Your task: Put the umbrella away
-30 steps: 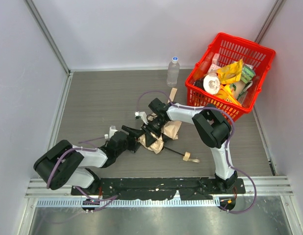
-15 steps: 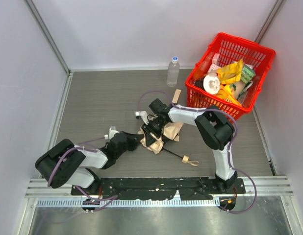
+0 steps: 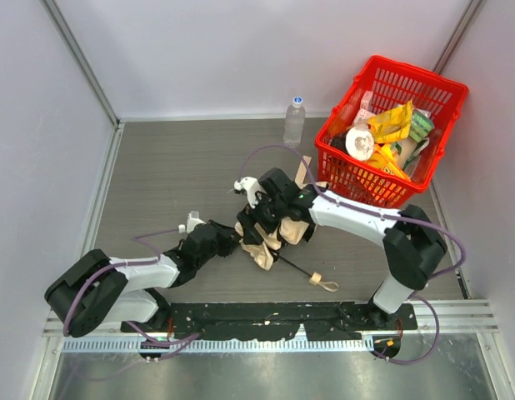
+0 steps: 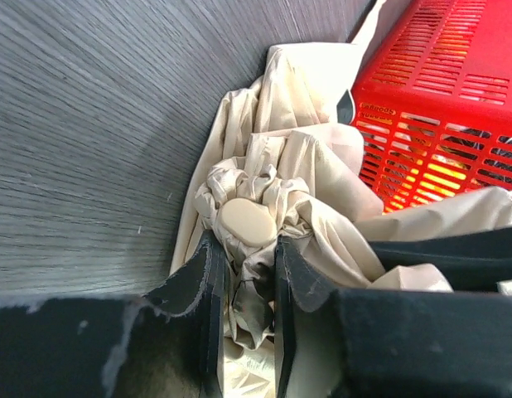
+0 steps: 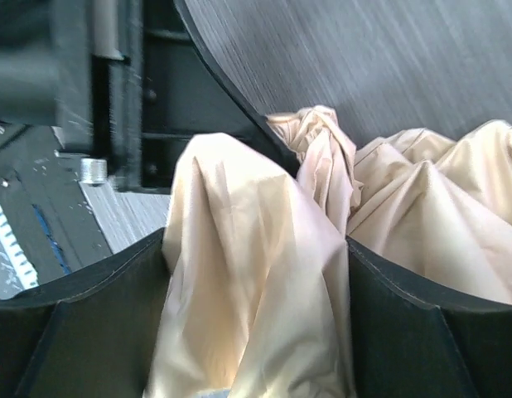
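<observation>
The umbrella (image 3: 292,229) lies on the floor as a bundle of crumpled cream fabric, its thin black shaft (image 3: 296,265) running to the beige handle with its loop (image 3: 316,278). My left gripper (image 3: 239,239) comes in from the left. In the left wrist view its jaws (image 4: 246,242) are narrow and pinch bunched fabric just below the umbrella's round beige cap (image 4: 248,222). My right gripper (image 3: 259,227) is over the bundle's left part. Its jaws (image 5: 256,240) stand wide, and a fold of the umbrella fabric (image 5: 248,298) rises between them.
A red basket (image 3: 381,62) full of packets and groceries stands at the back right, also close behind the fabric as the red basket (image 4: 455,99) in the left wrist view. A clear water bottle (image 3: 294,122) stands left of it. Walls close the area in.
My left gripper has shut on the fabric at the umbrella's cap end. My right gripper's jaws have widened and its elbow has swung out to the right. The handle has shifted slightly to the front.
</observation>
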### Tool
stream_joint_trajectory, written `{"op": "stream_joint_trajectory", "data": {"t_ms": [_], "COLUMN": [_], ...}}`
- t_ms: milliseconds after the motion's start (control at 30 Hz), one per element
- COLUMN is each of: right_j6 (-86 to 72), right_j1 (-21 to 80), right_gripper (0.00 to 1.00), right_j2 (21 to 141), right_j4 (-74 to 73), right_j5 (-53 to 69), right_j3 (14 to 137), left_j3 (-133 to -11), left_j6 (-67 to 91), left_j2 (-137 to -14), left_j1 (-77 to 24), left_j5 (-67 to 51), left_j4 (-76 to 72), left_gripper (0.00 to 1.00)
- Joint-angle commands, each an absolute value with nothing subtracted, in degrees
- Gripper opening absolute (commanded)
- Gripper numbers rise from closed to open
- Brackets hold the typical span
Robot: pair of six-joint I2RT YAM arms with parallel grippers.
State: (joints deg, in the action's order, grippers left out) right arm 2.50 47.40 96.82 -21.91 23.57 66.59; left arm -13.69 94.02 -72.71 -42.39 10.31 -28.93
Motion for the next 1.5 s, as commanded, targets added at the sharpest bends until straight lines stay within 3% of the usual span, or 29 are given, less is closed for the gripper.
{"op": "stream_joint_trajectory", "data": {"t_ms": [0, 100, 300, 633, 933, 1033, 1067, 1200, 1267, 1333, 1367, 1467], "right_j6": [-1.7, -1.1, 2.8, 2.5, 3.2, 3.2, 3.3, 3.3, 2.1, 1.0, 0.2, -3.5], "right_j1": [46.8, 48.3, 60.9, 68.1, 67.2, 62.2, 61.1, 55.7, 52.3, 49.8, 49.2, 46.2], "right_gripper": [0.81, 0.81, 0.86, 0.88, 0.87, 0.69, 0.52, 0.12, 0.01, 0.01, 0.01, 0.01], "right_j2": [88.3, 85.5, 83.0, 85.6, 96.0, 98.3, 99.1, 100.0, 101.0, 102.1, 102.7, 104.6], "right_j4": [-24.3, -28.2, -29.4, -12.4, 2.4, 2.1, 1.4, 0.4, -2.5, -2.9, -2.4, -0.8], "right_j5": [18.4, 16.1, -6.7, -18.6, -24.3, -16.7, -12.8, 4.7, 16.1, 25.2, 26.5, 32.9], "right_j3": [69.0, 70.9, 68.9, 56.4, 50.5, 51.9, 52.2, 51.4, 51.2, 50.9, 50.5, 49.8], "left_j3": [-12.7, -12.4, -13.4, -15.8, -17.0, -17.1, -17.1, -16.1, -15.5, -14.7, -14.3, -12.4], "left_j6": [90.5, 91.5, 93.5, 97.1, 98.1, 97.9, 98.0, 98.1, 96.9, 94.8, 93.4, 89.8], "left_j2": [-73.2, -73.2, -71.3, -67.4, -64.9, -64.5, -64.5, -64.0, -62.7, -60.7, -59.2, -52.5], "left_j1": [-41.8, -42.0, -42.0, -41.9, -42.0, -42.0, -42.0, -42.0, -42.0, -42.0, -42.0, -42.0], "left_j5": [13.6, 13.4, 12.7, 11.9, 10.8, 10.7, 10.7, 11.8, 13.2, 15.2, 16.3, 18.5], "left_j4": [-18.6, -17.8, -12.1, -2.0, -0.1, 1.3, 1.3, 0.5, 0.4, 0.4, 0.4, 1.5], "left_gripper": [0.00, 0.00, 0.00, 0.00, 0.00, 0.00, 0.00, 0.00, 0.00, 0.00, 0.05, 0.49]}}
